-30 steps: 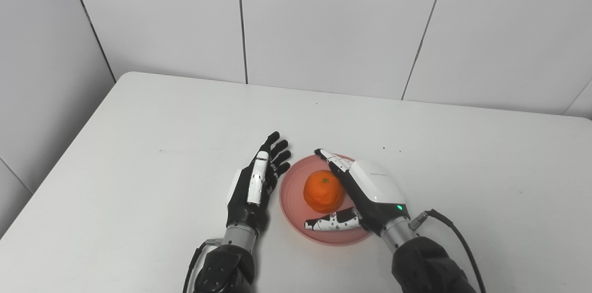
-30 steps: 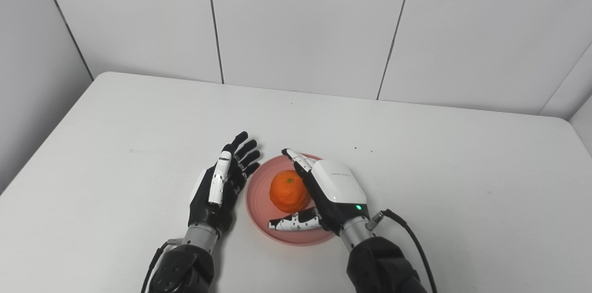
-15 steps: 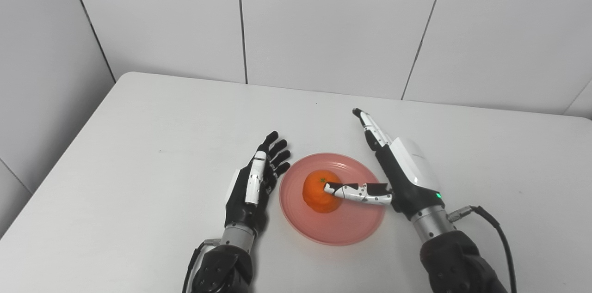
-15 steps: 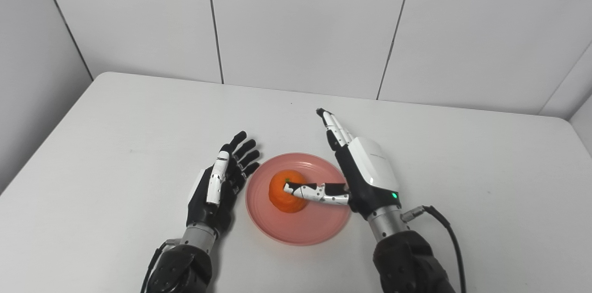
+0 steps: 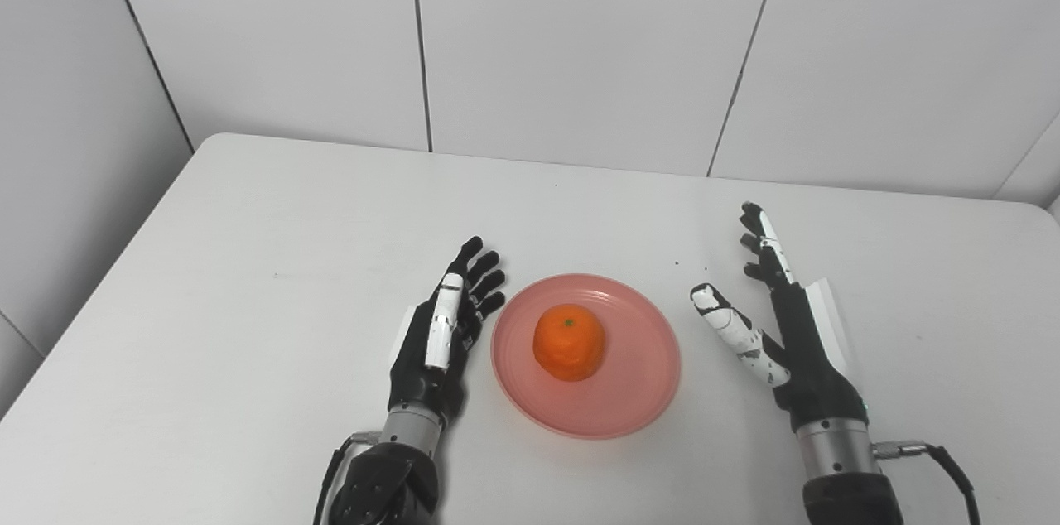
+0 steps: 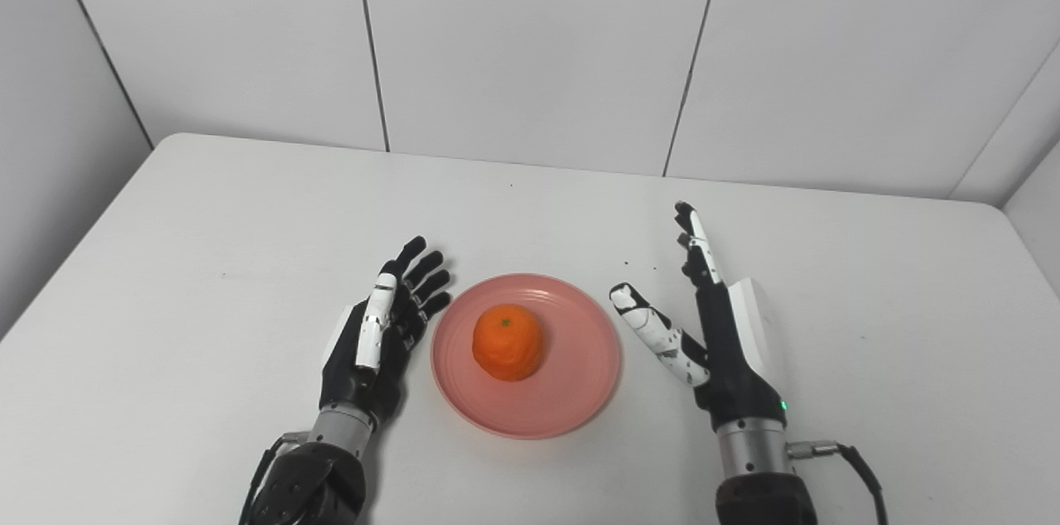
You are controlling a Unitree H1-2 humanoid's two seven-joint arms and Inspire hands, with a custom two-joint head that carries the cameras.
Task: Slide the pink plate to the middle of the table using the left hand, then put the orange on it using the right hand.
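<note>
Orange (image 5: 568, 342) hides pink plate (image 5: 638, 392) centre; forearms cut off.

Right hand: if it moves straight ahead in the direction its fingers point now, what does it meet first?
Nothing, as far as the pictures show. The right hand points toward the far edge of the table, past the pink plate, over bare tabletop; beyond is the wall.
</note>
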